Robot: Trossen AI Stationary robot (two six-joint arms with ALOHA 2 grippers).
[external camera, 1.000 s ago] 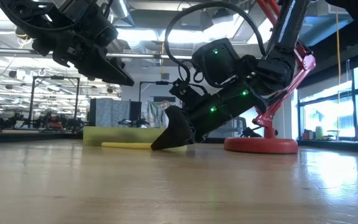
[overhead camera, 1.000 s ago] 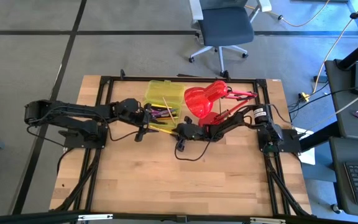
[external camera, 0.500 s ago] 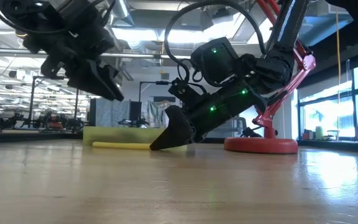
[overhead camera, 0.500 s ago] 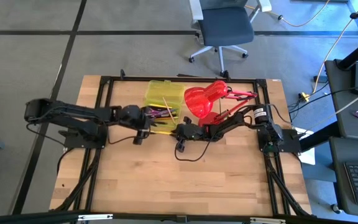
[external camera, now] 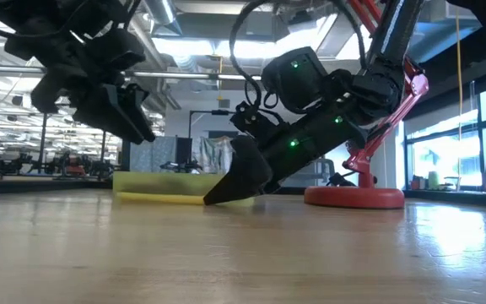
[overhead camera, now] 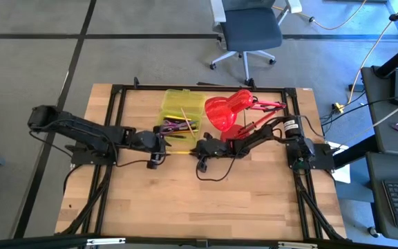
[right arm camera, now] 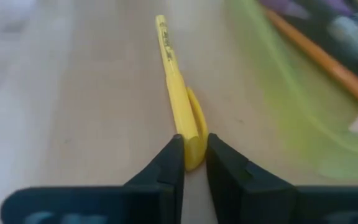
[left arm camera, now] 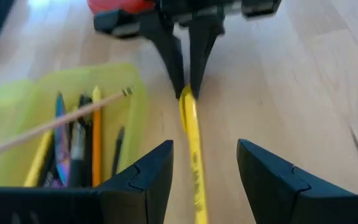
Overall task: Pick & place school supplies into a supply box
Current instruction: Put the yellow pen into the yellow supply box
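Supply box (overhead camera: 182,111), translucent yellow-green, lid open, at the table's (overhead camera: 185,200) far middle beside a red desk lamp (overhead camera: 228,111); pens and pencils (left arm camera: 79,143) inside (one thin stick poking over the rim). Left gripper (left arm camera: 204,168) raised near the box, fingers apart, empty. Right gripper (right arm camera: 194,163) down at the tabletop, fingers pinched on one end of a yellow pen (right arm camera: 174,87) lying just beside the box.

Right hand (right arm camera: 191,163) pinched low; left hand (left arm camera: 204,171) spread.
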